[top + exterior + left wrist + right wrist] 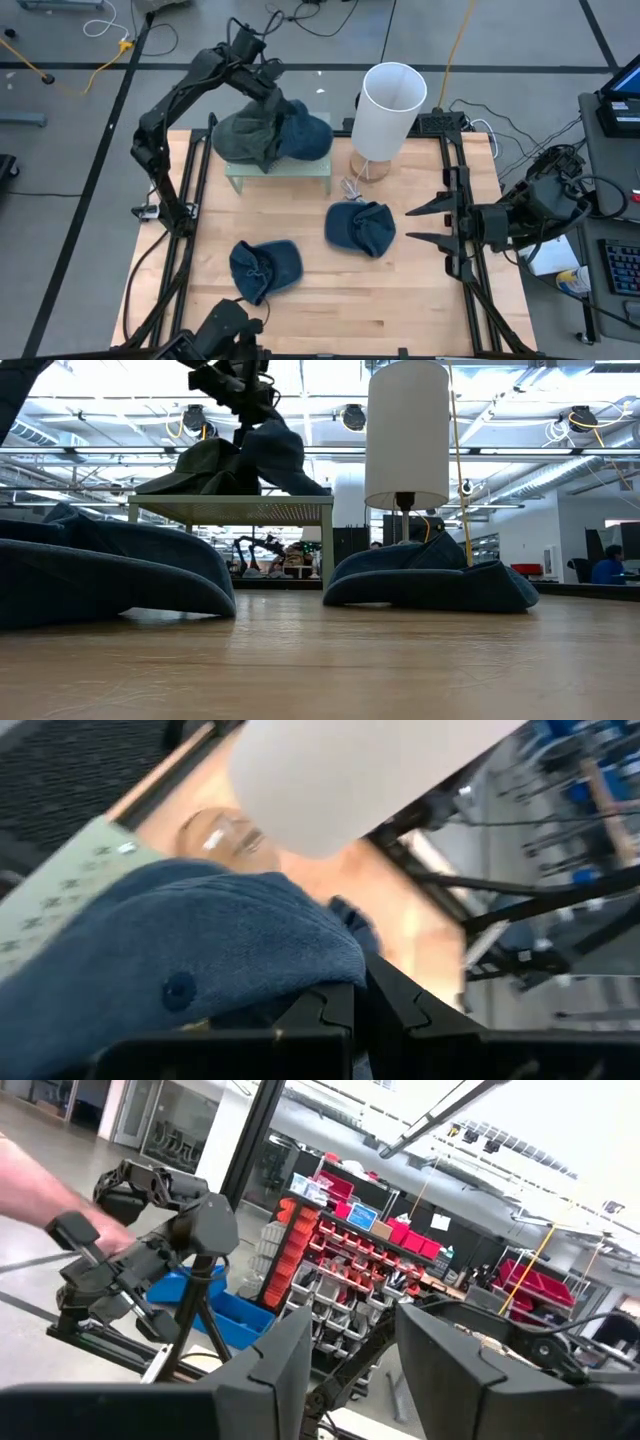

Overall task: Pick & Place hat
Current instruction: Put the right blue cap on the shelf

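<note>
The left gripper (pixel 268 92) was pinched shut on a blue hat (pixel 300 135) atop the small green stand (pixel 280 170) near the table's (pixel 400 300) far edge, against a grey hat (pixel 243 135). Letting go there risked it sliding off. The right gripper (pixel 425 222) waited, jaws parted and empty, by the right edge.
</note>
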You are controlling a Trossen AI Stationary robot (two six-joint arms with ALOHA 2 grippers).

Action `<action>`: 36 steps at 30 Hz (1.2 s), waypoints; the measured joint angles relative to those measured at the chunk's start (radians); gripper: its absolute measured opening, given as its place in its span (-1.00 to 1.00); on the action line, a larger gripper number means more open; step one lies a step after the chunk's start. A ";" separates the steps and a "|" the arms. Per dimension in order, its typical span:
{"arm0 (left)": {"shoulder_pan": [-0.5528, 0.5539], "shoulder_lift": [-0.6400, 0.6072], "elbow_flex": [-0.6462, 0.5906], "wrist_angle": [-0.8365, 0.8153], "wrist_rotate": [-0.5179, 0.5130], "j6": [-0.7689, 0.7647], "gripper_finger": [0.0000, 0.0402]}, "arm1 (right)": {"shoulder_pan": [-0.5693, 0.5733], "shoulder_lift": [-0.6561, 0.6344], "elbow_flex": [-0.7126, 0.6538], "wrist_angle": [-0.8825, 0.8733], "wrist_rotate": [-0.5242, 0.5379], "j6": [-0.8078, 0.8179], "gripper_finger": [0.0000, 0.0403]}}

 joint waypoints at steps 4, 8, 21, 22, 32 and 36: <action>-0.014 0.001 0.000 -0.014 -0.095 0.044 -0.98 | 0.000 0.000 0.000 0.000 0.002 -0.033 -0.31; -0.039 0.001 0.000 -0.019 -0.271 0.094 -0.98 | 0.000 0.000 0.000 0.000 0.003 -0.046 -0.31; -0.057 0.001 0.000 -0.144 -0.499 0.118 -0.93 | 0.000 0.000 0.000 0.000 0.004 -0.050 -0.31; -0.058 0.001 0.000 -0.144 -0.499 0.111 -0.89 | 0.000 0.000 0.000 0.000 0.004 -0.050 -0.31; -0.069 -0.002 0.000 -0.146 -0.603 0.104 -0.37 | 0.000 0.000 0.000 0.000 0.004 -0.043 -0.31; -0.071 -0.005 0.000 -0.146 -0.656 0.107 -0.09 | 0.000 0.000 0.000 0.000 0.004 -0.043 -0.31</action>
